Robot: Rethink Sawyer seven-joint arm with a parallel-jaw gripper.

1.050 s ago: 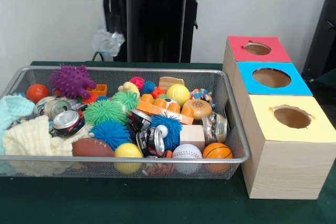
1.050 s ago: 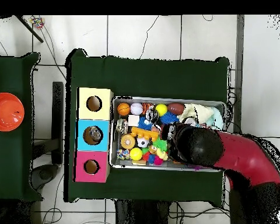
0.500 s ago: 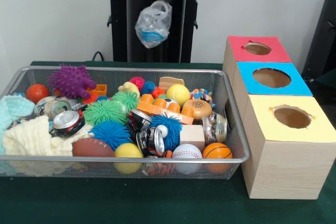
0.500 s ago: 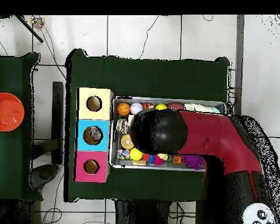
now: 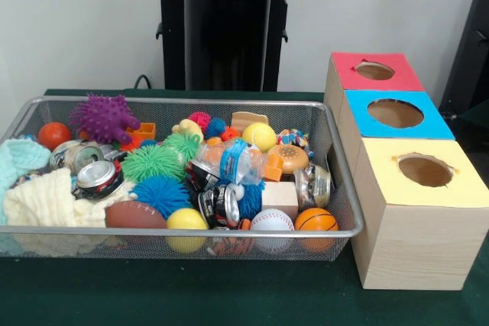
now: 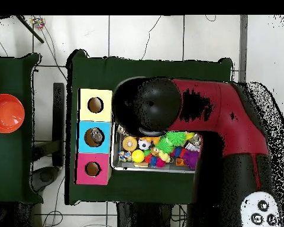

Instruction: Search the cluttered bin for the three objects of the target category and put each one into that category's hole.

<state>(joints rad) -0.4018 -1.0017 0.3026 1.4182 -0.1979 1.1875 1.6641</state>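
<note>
Crushed plastic bottle lying on its side mid-bin, left of the blue-topped hole; gripper hidden, holding nothing, open or closed impossible to tell.

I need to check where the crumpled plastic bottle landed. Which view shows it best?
The front view: the plastic bottle lies in plain sight on the toys in the middle of the wire bin. Overhead, the robot arm covers that part of the bin, hiding it.

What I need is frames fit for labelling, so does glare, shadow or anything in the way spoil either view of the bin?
Front view: the bin is evenly lit and unobstructed, with only small highlights on the cans. Overhead view: the arm hides most of the bin, leaving one strip of toys.
</note>
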